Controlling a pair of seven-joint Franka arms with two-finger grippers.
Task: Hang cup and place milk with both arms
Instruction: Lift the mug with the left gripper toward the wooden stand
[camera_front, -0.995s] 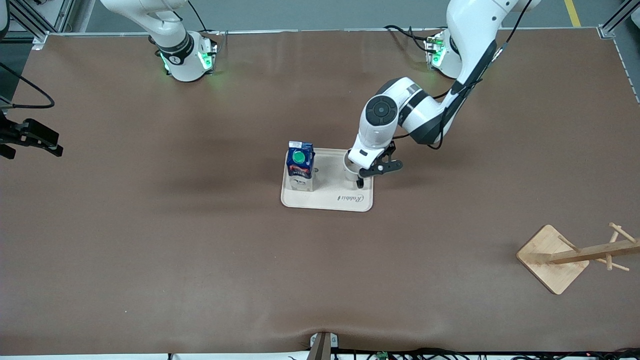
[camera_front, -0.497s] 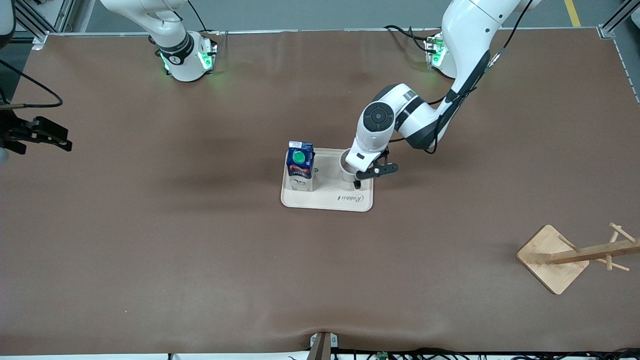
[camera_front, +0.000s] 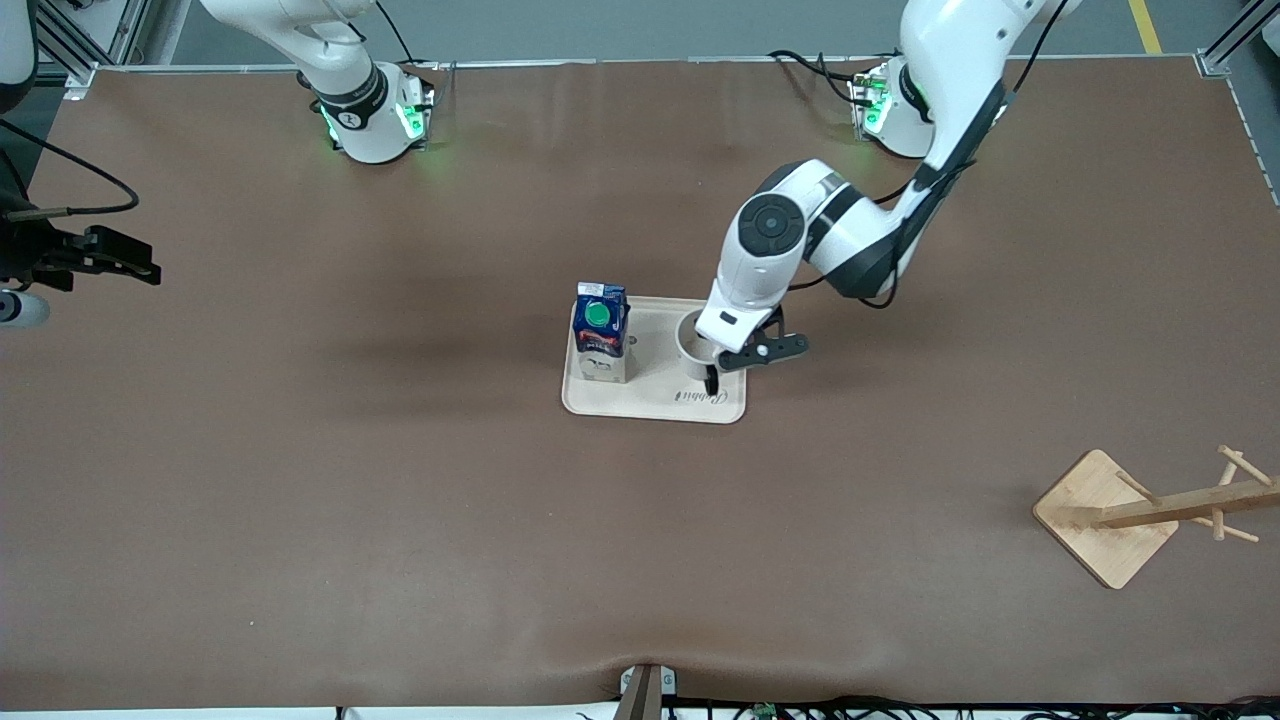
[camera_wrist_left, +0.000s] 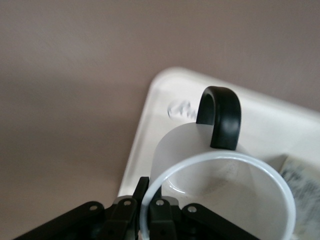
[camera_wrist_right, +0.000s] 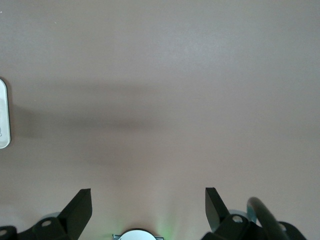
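**Currently: cup gripped at rim, milk untouched**

Front view. 1 pale tray (camera_front: 655, 405) at mid-table holds both task items. Milk (camera_front: 600, 330): upright, green cap up, at the tray end toward the right arm. Cup (camera_front: 692, 340): upright at the tray end toward the left arm, mostly under the wrist. Left gripper (camera_front: 716, 372): down on the cup. Right gripper (camera_front: 110, 262): over bare table near the right arm's end, well apart from the tray; that arm waits. Wooden rack (camera_front: 1140, 512): toward the left arm's end, nearer the camera than the tray, pegs sticking out from a slanted post.

Left wrist view. Cup (camera_wrist_left: 220, 195) mouth open to the lens, black handle (camera_wrist_left: 220, 117) on the wall away from the fingers. Jaws pinched together on the rim, 1 finger (camera_wrist_left: 160, 220) inside the wall and 1 outside.

Right wrist view. Right gripper (camera_wrist_right: 148, 206) jaws wide apart, nothing between them; only brown table (camera_wrist_right: 160, 75) and a sliver of tray edge (camera_wrist_right: 3, 115).

Judgement: the handle loop faces away from the grip, so it is free to meet a peg. The left arm is nearer the rack; the milk's tall axis stands vertical for the right arm.
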